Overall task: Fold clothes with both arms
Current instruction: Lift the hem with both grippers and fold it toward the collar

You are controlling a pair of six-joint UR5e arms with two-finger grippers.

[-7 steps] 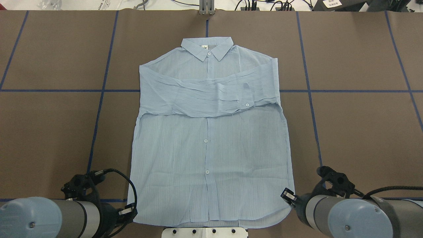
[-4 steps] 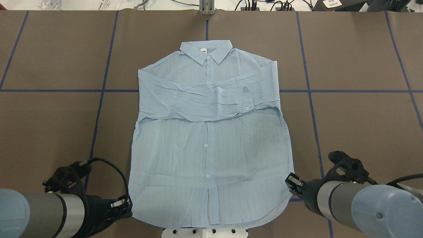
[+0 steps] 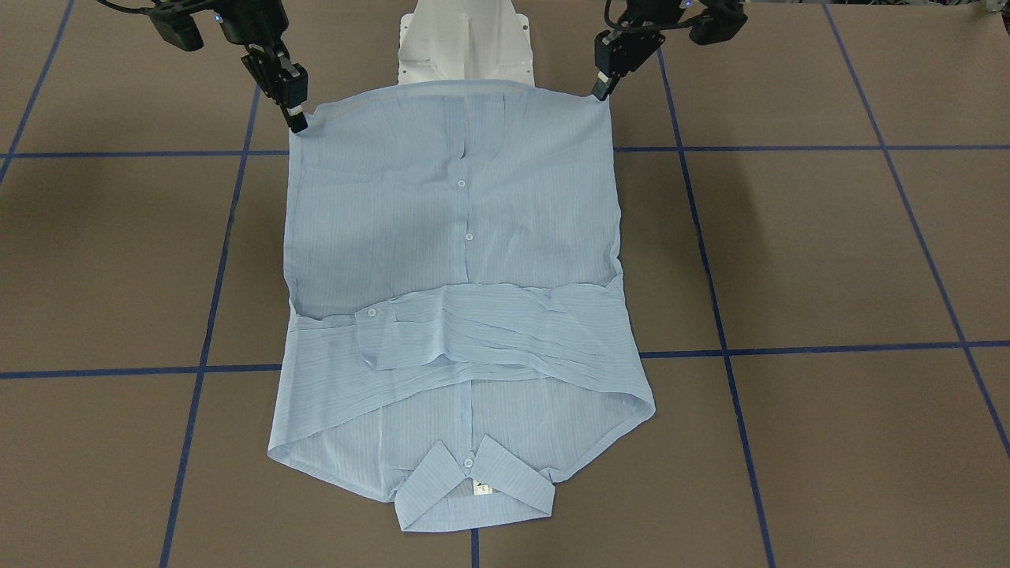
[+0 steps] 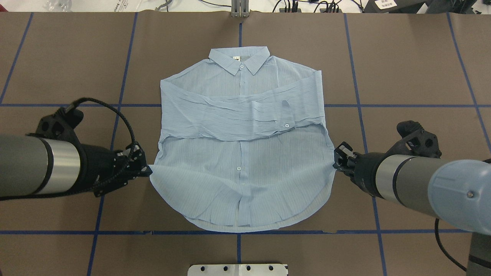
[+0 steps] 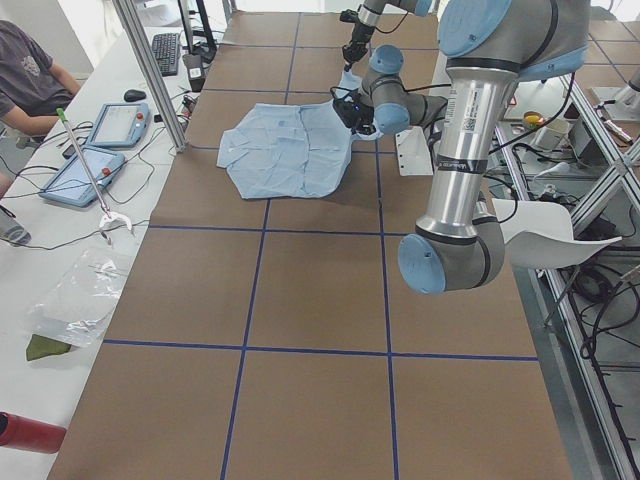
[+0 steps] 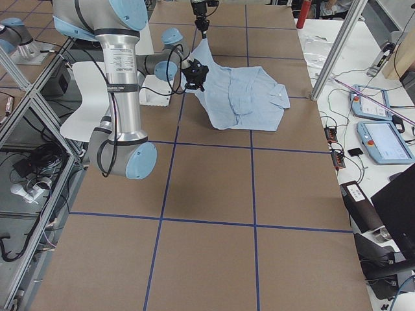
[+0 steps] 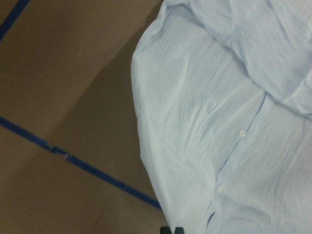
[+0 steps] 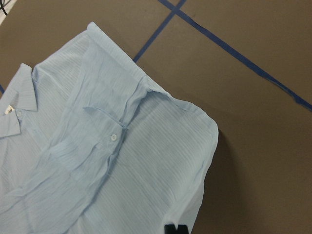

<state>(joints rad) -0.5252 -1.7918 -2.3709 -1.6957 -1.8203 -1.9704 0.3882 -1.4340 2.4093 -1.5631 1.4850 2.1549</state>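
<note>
With left gripper (image 4: 145,171) and right gripper (image 4: 337,161) clamped on the hem corners of the striped shirt (image 4: 245,153), carry both level and in step toward the collar (image 4: 238,60), hem taut.

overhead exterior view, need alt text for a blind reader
A pale-blue button-up shirt lies face up on a brown table, collar away from the robot and sleeves folded across the chest. The left end effector and right end effector each grip a hem corner at the shirt's sides, with the hem held up off the table.
</note>
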